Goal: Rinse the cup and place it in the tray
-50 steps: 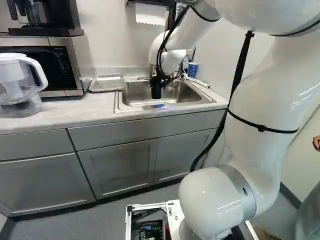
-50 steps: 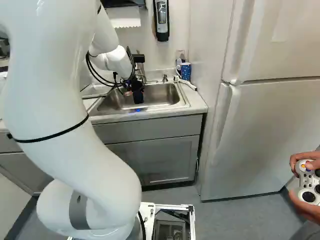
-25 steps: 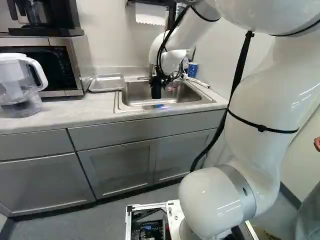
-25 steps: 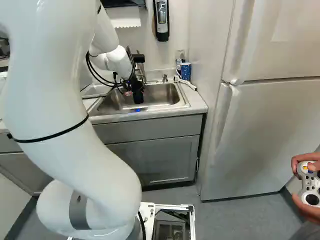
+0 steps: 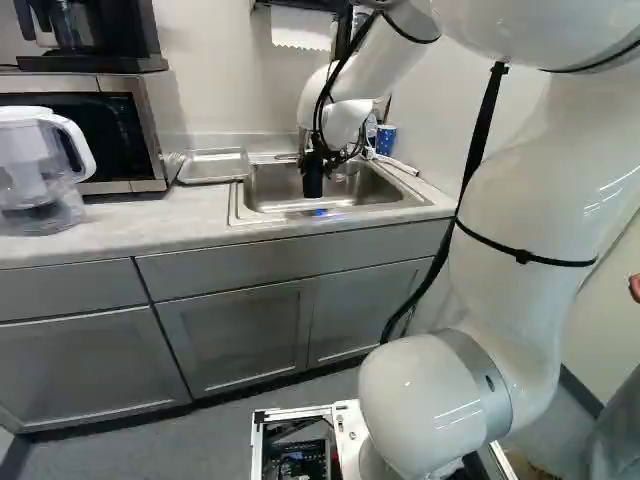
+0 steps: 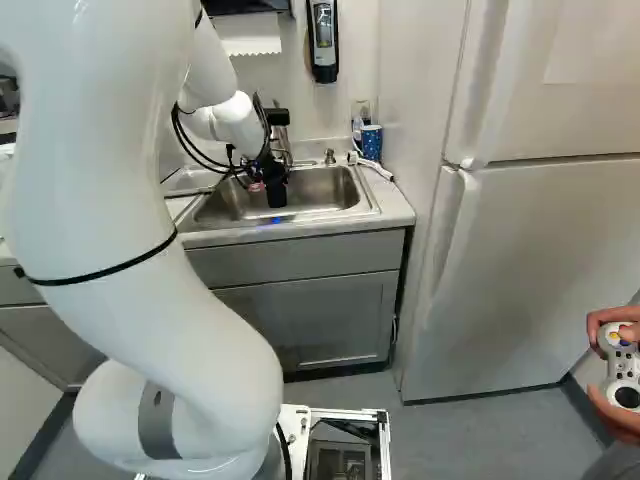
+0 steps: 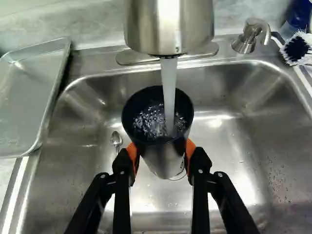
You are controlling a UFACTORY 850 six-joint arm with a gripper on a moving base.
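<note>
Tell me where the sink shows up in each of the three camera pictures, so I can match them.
Left base view: the sink is in the upper middle, just right of the tray.
Right base view: upper middle, left of the refrigerator.
Wrist view: fills most of the picture, under the held cup and beside the tray.
Shared landmark: the hand, over the sink in all three.

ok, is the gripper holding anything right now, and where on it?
Yes, the dark cup. The gripper has it by the outer wall, orange pads on opposite sides below the rim, mouth up under the running faucet.
</note>
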